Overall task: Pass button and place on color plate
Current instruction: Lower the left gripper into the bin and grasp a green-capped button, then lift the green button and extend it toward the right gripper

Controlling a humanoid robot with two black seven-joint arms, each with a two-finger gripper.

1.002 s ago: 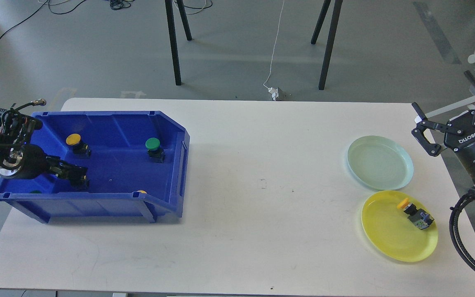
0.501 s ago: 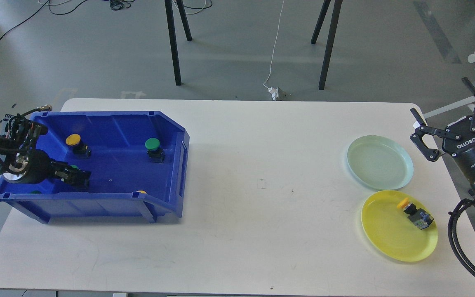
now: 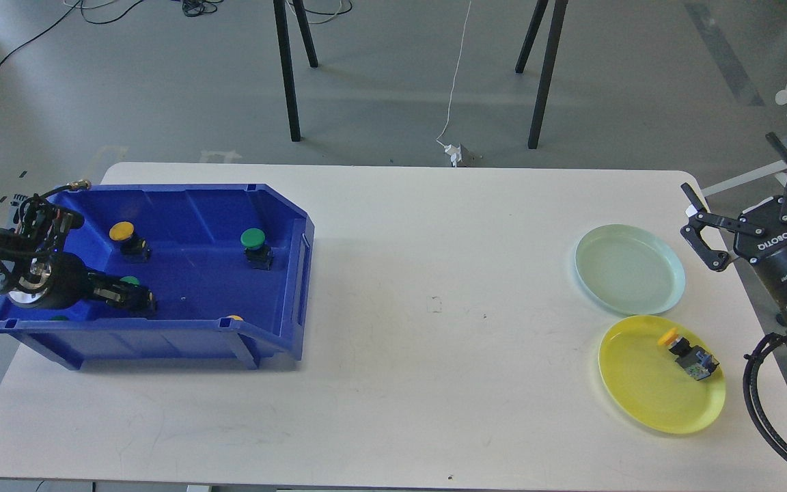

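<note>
My left gripper (image 3: 135,298) is low inside the blue bin (image 3: 277,205), near its front left wall. A green button (image 3: 129,280) shows right at its fingers; I cannot tell whether they hold it. A yellow button (image 3: 122,232) and another green button (image 3: 253,239) stand further back in the bin. A yellow cap (image 3: 233,318) and a green cap (image 3: 59,318) peek over the front wall. My right gripper (image 3: 732,167) is open and empty, off the table's right edge beside the pale green plate (image 3: 629,270). The yellow plate (image 3: 639,396) holds a yellow button (image 3: 686,355).
The white table (image 3: 434,307) carries the bin at the left and the two plates at the right. Black stand legs (image 3: 287,75) and a white cable (image 3: 455,75) are on the floor behind the table.
My left gripper has sunk lower in the bin and shifted slightly right, and the green button now shows at its fingers. My right gripper has drifted slightly down.
</note>
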